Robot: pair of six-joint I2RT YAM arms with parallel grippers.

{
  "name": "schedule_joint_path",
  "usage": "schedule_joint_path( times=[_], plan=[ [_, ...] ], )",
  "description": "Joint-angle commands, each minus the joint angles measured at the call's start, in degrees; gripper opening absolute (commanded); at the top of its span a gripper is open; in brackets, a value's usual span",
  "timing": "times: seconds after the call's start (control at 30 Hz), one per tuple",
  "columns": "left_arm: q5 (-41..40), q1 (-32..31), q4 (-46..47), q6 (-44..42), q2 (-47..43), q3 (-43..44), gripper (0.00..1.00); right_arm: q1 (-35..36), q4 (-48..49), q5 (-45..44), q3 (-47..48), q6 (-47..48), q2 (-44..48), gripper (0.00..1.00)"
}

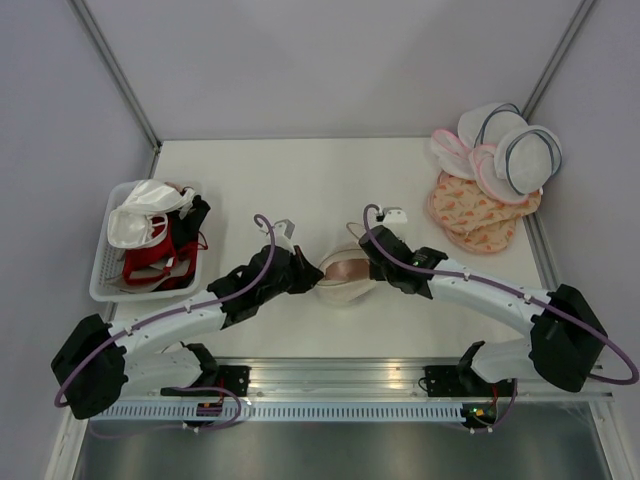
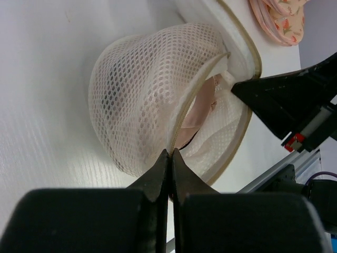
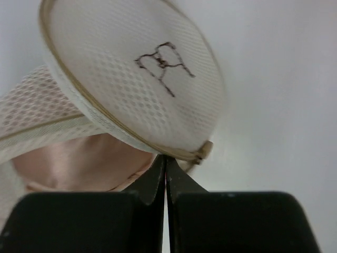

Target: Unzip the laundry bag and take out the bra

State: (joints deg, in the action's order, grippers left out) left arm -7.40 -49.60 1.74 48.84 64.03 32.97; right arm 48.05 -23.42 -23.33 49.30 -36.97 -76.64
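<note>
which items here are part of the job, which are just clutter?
Job: laundry bag, open; pink bra inside it.
Lying about: basket, white bra, red bra, white domed bags, pink patterned bags.

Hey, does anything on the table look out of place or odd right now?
Only the laundry bag mid-table: its zip gapes, the printed flap stands tipped up, and the pink bra shows inside. The left gripper and right gripper pinch its rim.
</note>
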Motion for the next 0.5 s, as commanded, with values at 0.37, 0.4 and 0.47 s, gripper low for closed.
schedule_joint_path(
  times=[0.37,0.4,0.47],
  plan=[
    [-0.07,-0.23,2.57,3.72,-1.01,-3.09,0.02,-0.33,5.55,8.78,-5.17,2.25,9.14,0.12],
    [0.01,-0.32,2.66,3.98,-1.01,-3.26,0.02,-0.33,6.27,10.66,-5.79,2.25,8.97,0.18],
    [0.19,-0.32,2.83,4.51,-1.19,-3.79,0.02,-0.33,7.07,13.30,-7.02,1.82,9.23,0.25]
  ],
)
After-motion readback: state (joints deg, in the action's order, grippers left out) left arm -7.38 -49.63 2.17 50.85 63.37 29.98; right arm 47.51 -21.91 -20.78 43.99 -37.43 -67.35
